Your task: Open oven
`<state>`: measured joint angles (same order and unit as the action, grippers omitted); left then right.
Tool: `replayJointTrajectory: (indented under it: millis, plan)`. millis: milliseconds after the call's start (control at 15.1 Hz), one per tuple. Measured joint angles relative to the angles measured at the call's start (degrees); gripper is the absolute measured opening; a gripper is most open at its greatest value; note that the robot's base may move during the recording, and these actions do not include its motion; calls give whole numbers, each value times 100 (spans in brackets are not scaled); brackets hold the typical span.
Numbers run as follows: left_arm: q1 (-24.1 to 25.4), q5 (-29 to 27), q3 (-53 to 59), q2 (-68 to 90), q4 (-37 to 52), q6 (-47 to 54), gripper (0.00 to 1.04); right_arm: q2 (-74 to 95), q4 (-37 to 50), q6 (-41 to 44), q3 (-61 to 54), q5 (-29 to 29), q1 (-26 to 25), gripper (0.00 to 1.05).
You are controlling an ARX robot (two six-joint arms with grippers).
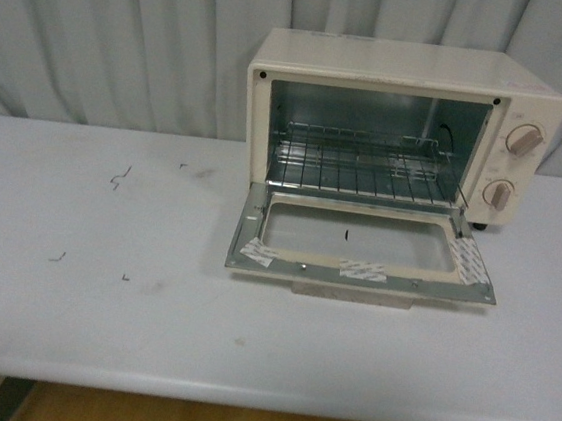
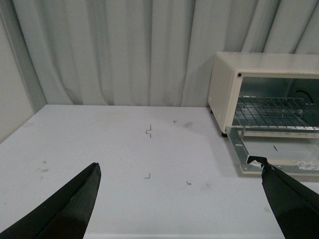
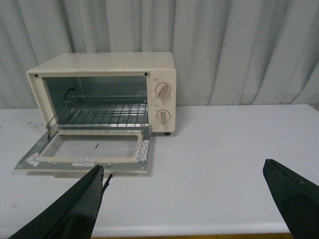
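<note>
My left gripper (image 2: 179, 199) and right gripper (image 3: 184, 199) nearest, both spread wide and empty, beyond them the oven (image 1: 405, 83) on the white table (image 1: 97, 332), its door (image 1: 360, 274) lying flat open, wire rack (image 1: 366, 164) inside.

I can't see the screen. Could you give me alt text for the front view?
A small cream-white toaster oven stands on a pale table with its glass-windowed door folded down flat, showing a wire rack inside. Two beige knobs are at its right, a grey curtain hangs behind, and no robot arms show.
</note>
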<state>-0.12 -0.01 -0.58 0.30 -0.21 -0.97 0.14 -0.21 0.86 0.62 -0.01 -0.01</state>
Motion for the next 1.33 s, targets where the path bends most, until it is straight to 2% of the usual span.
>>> replayJointTrajectory:
  millis: [1325]
  plan:
    - [0, 0, 0, 2, 13, 0, 98, 0, 9, 0, 0, 0, 0, 98]
